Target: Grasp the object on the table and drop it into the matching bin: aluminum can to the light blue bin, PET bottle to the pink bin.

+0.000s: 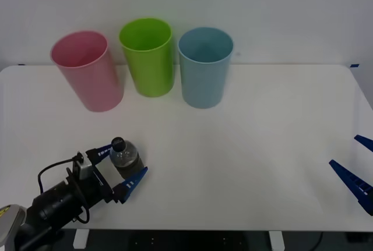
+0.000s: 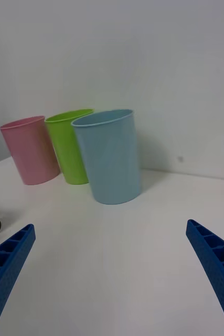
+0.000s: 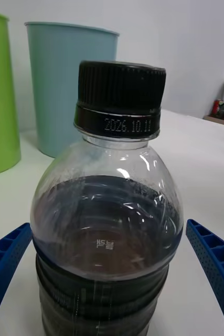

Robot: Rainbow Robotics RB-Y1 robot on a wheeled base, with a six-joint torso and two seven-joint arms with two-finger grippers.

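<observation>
You're looking at a PET bottle (image 3: 104,220) in clear glossy plastic, highlights glinting on its smooth shoulder, ribbed rings running round the dark lower body. Its cap (image 3: 121,86) is showing as black matt plastic with fine vertical ridges. You're seeing the left gripper (image 1: 123,168) fingers (image 3: 216,260) as blue plastic, ribbed and dotted, matt; the right gripper (image 2: 112,262) fingers (image 2: 9,252) are looking the same. The pink bin (image 1: 87,70), lime green bin (image 1: 147,56) and light blue bin (image 1: 204,66) are reading as smooth plastic with a soft satin sheen. The table (image 1: 245,146) is showing a smooth white matt top.
</observation>
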